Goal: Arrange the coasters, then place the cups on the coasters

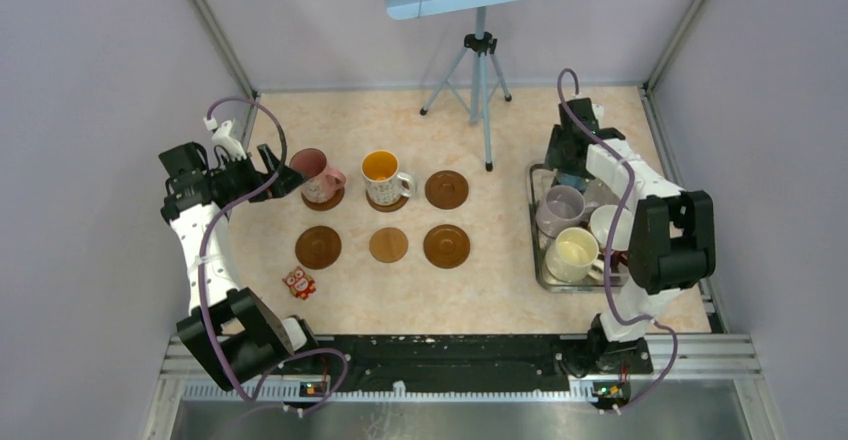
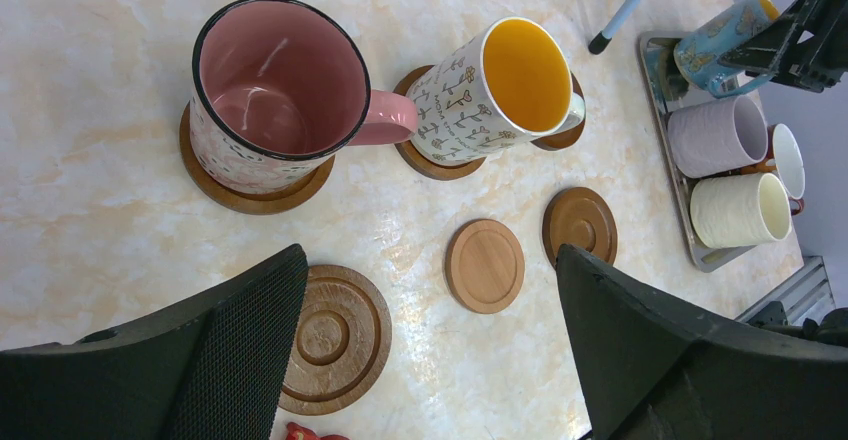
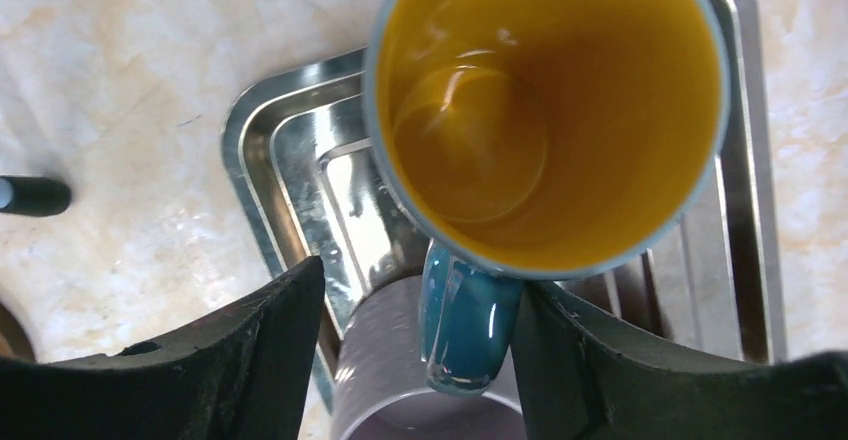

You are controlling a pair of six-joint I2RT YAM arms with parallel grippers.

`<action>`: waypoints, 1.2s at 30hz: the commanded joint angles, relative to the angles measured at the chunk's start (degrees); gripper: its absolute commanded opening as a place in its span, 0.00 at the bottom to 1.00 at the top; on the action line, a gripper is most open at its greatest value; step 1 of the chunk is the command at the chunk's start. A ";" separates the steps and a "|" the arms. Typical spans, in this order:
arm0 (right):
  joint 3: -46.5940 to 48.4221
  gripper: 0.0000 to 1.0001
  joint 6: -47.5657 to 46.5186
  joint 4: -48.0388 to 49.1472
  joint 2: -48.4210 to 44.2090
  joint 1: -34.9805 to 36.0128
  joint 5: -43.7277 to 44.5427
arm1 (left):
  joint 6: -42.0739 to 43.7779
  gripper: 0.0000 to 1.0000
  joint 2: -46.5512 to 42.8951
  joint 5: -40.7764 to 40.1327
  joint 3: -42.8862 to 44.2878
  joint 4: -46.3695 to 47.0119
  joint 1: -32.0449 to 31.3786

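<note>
Six round brown coasters lie in two rows. The pink cup (image 1: 313, 173) (image 2: 275, 90) stands on the back left coaster (image 2: 250, 195). The white patterned cup (image 1: 385, 174) (image 2: 495, 90) stands on the back middle coaster (image 2: 430, 165). The back right coaster (image 1: 447, 189), two dark front ones (image 1: 318, 247) (image 1: 446, 246) and the lighter one (image 1: 388, 244) (image 2: 485, 265) are bare. My left gripper (image 1: 285, 175) (image 2: 430, 280) hangs open just left of the pink cup. My right gripper (image 3: 420, 278) (image 1: 570, 165) stands open, with the handle of the blue cup (image 3: 545, 110) between its fingers.
A steel tray (image 1: 540, 260) (image 3: 250, 130) at the right holds the lavender cup (image 1: 560, 209), the cream cup (image 1: 572, 253) and a white-lined cup (image 1: 608, 225). A small red owl (image 1: 298, 282) sits front left. A tripod (image 1: 480, 70) stands at the back middle.
</note>
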 commanded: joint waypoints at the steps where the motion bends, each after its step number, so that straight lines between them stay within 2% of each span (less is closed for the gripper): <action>1: -0.24 0.65 -4.37 3.45 -2.50 -3.40 1.09 | 0.08 0.99 -0.52 1.27 0.19 1.59 -0.16; 12: -1.54 0.56 -9.30 5.75 -0.20 -5.90 -0.11 | 0.24 0.99 -0.66 1.30 -0.39 1.95 -0.12; 17: -2.26 0.48 -15.39 6.70 0.42 -7.25 -5.84 | 0.52 0.99 -0.81 1.11 -0.63 1.89 -0.11; 20: -4.16 0.47 -20.65 8.59 -0.89 -8.92 -10.64 | 0.40 0.99 -0.78 1.30 -0.67 1.90 -0.07; 23: -5.72 0.46 -21.61 10.03 -2.08 -11.67 -14.32 | 0.43 0.99 -0.72 1.57 -0.33 1.68 -0.14; 28: -7.17 0.38 -25.02 11.25 -2.76 -12.94 -15.61 | 0.23 0.99 -0.66 2.00 -0.30 1.73 -0.13; 31: -8.31 0.26 -26.43 13.25 -3.50 -13.13 -16.24 | 0.34 0.99 -0.81 1.96 -0.30 1.64 -0.11; 34: -8.63 0.02 -27.65 14.61 -4.03 -13.40 -15.90 | 0.47 0.99 -0.89 1.99 -0.11 1.40 -0.12; 36: -8.83 0.00 -28.57 15.66 -4.76 -13.63 -15.70 | 0.56 0.99 -0.92 2.01 -0.14 1.30 -0.07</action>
